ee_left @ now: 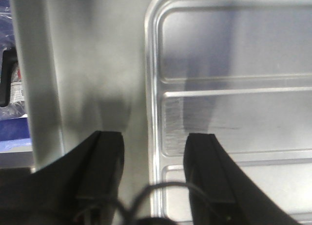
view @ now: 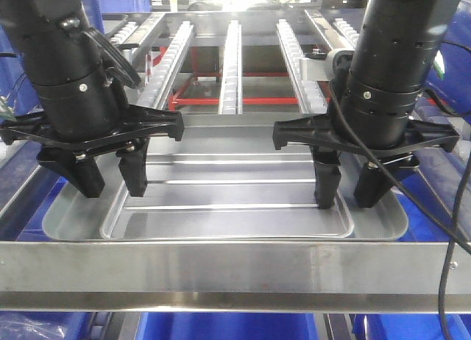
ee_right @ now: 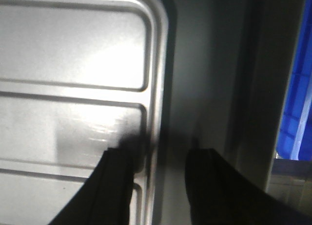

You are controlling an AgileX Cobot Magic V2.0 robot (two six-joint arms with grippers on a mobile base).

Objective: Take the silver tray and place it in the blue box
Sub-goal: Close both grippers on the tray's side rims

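The silver tray [view: 228, 200], with long ridges across its bottom, lies inside a larger smooth silver tray [view: 66, 224]. My left gripper [view: 110, 187] is open and straddles the ridged tray's left rim, one finger inside and one outside. In the left wrist view the rim runs between the fingers of the left gripper [ee_left: 155, 138] over the tray [ee_left: 234, 49]. My right gripper [view: 347, 199] is open and straddles the right rim the same way; the right wrist view shows the gripper [ee_right: 163, 154] and tray [ee_right: 73, 49]. Blue box plastic [view: 228, 327] shows under the front rail.
A wide steel rail [view: 235, 266] crosses the front. Roller conveyor lanes [view: 232, 60] and a red frame [view: 221, 101] stand behind the trays. More blue plastic lies at the right [ee_right: 297, 98] and left edges. A cable hangs by the right arm [view: 449, 237].
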